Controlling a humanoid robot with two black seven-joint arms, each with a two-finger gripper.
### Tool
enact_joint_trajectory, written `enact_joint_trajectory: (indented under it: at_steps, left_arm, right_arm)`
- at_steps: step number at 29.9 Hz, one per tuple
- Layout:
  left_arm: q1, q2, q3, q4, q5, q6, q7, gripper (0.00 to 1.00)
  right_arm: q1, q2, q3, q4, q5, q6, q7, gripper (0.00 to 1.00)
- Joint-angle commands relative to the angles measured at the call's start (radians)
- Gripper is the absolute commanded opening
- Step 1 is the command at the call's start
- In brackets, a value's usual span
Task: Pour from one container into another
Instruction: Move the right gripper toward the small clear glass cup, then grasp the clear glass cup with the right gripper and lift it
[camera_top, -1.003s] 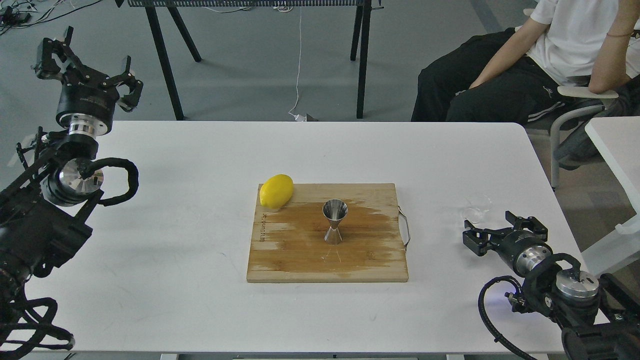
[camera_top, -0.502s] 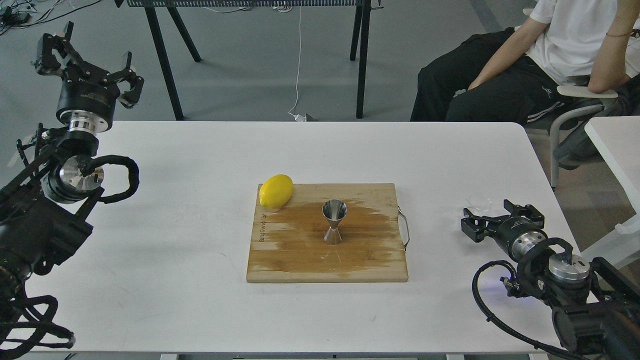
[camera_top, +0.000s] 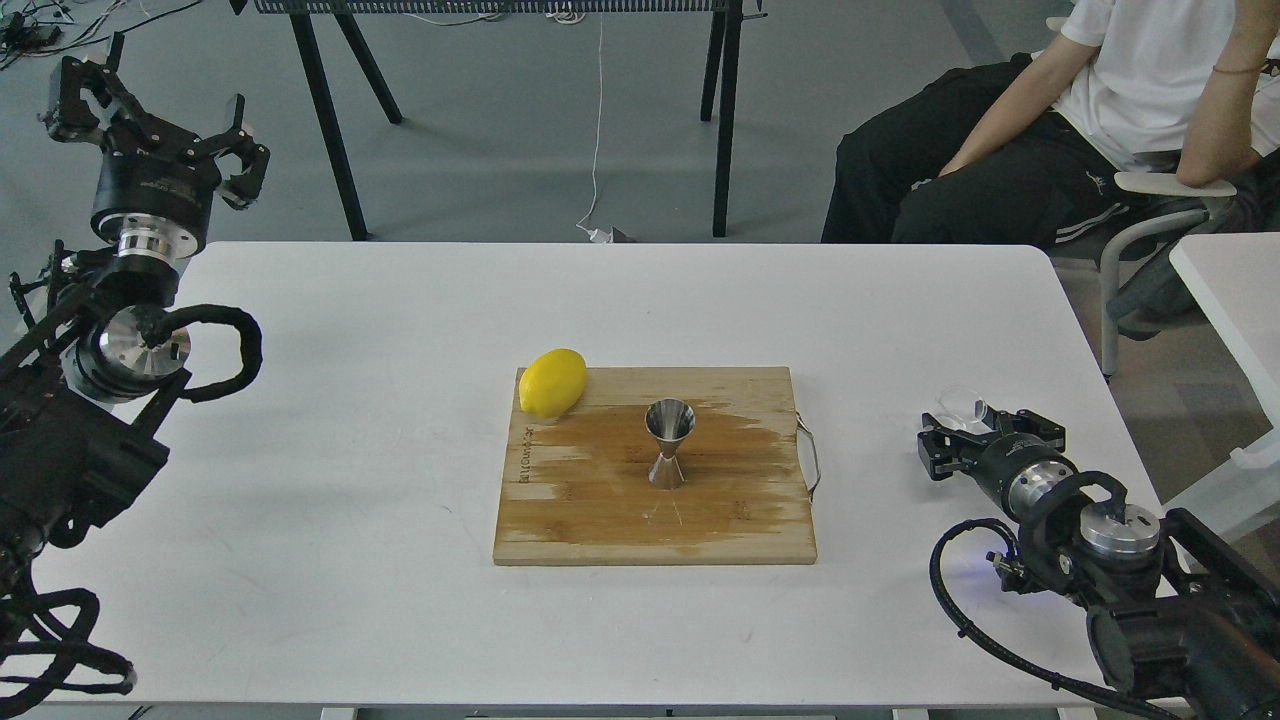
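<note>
A small clear cup (camera_top: 958, 404) stands on the white table near its right edge. My right gripper (camera_top: 985, 432) is open, its two fingers on either side of the cup's lower part, which they partly hide. The steel hourglass jigger (camera_top: 669, 441) stands upright in the middle of the wooden cutting board (camera_top: 600, 520), well left of the cup. My left gripper (camera_top: 152, 108) is open and empty, raised beyond the table's far left corner.
A yellow lemon (camera_top: 552, 381) lies on the board's far left corner. The board has a wire handle (camera_top: 810, 455) on its right side. A seated person (camera_top: 1080, 120) is behind the table at the far right. Another white table (camera_top: 1230, 290) stands to the right.
My right gripper has moved forward and slightly left, so the clear cup now sits between its fingers. My left gripper has shifted up and to the left.
</note>
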Motion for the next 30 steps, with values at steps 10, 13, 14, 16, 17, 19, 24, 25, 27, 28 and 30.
enact_joint_trajectory:
  at_steps: [10,13,14,16,17,19,24,25,27,28,30]
  left_arm:
    - [-0.004,0.009,0.002,0.000,0.000,0.000,0.002,1.00]
    - [-0.004,0.011,0.002,0.000,0.000,0.000,0.002,1.00]
    - [-0.004,0.012,0.002,0.000,0.000,0.000,0.002,1.00]
    - [-0.004,0.020,0.002,-0.002,0.000,0.000,0.002,1.00]
    - [-0.006,0.020,0.002,-0.002,0.000,0.000,0.002,1.00]
    - [-0.004,0.021,0.002,-0.002,0.000,0.000,0.002,1.00]
    - [-0.004,0.023,0.003,-0.002,0.000,0.000,0.002,1.00]
    - [-0.004,0.023,0.003,-0.002,0.000,0.000,0.002,1.00]
    - [-0.004,0.023,0.003,-0.002,0.000,0.000,0.002,1.00]
    - [-0.004,0.023,0.003,-0.002,0.000,0.002,0.002,1.00]
    - [-0.004,0.023,0.003,-0.002,0.000,0.002,0.000,1.00]
  right_arm:
    - [-0.001,0.004,-0.001,0.010,0.001,0.002,-0.006,0.38]
    - [-0.003,0.004,-0.003,0.024,-0.001,0.007,-0.032,0.36]
    - [-0.003,0.004,-0.004,0.027,-0.001,0.013,-0.038,0.35]
    - [-0.004,0.003,-0.006,0.041,-0.002,0.033,-0.048,0.34]
    - [-0.007,0.003,-0.006,0.058,-0.002,0.041,-0.051,0.32]
    - [-0.015,-0.003,-0.006,0.102,-0.004,0.042,-0.061,0.31]
    - [-0.059,-0.046,-0.006,0.289,-0.007,0.030,-0.063,0.29]
    - [-0.066,-0.058,-0.007,0.337,-0.020,0.022,-0.061,0.29]
    - [-0.084,-0.065,-0.012,0.420,-0.053,-0.002,-0.061,0.29]
    - [-0.095,-0.065,-0.021,0.469,-0.069,-0.028,-0.060,0.29]
    - [-0.099,-0.065,-0.032,0.551,-0.094,-0.077,-0.057,0.29]
